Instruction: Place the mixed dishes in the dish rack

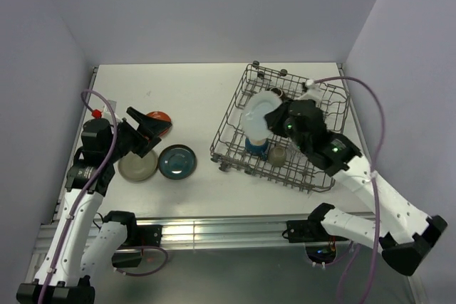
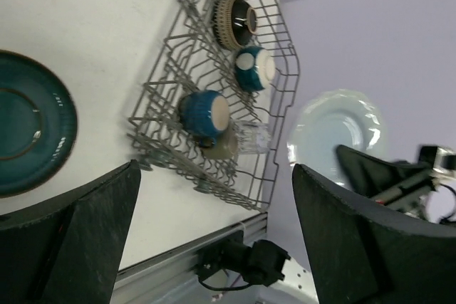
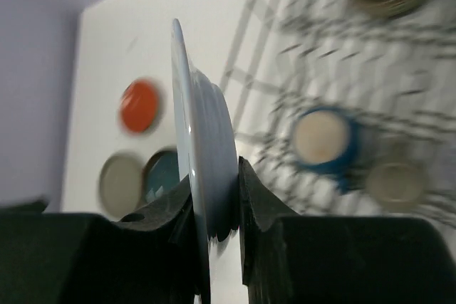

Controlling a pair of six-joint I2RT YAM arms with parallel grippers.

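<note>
In the top view my right gripper (image 1: 274, 120) is shut on the edge of a pale blue plate (image 1: 261, 110), held upright over the dish rack (image 1: 229, 115). The right wrist view shows that plate (image 3: 206, 140) clamped edge-on between the right gripper (image 3: 214, 179) fingers. My left gripper (image 1: 146, 130) stands open and empty beside the red-orange plate (image 1: 161, 117). A grey-beige plate (image 1: 137, 166) and a dark teal plate (image 1: 177, 161) lie flat on the table. Inside the rack (image 2: 285, 126) sit a brown bowl (image 2: 235, 21), a cream/teal bowl (image 2: 255, 67), a blue mug (image 2: 205, 113) and a clear glass cup (image 2: 249, 137).
The table's near edge is a metal rail (image 1: 214, 227) carrying both arm bases. Purple walls close in the table on the left, back and right. White tabletop (image 1: 192, 90) lies between the plates and the rack.
</note>
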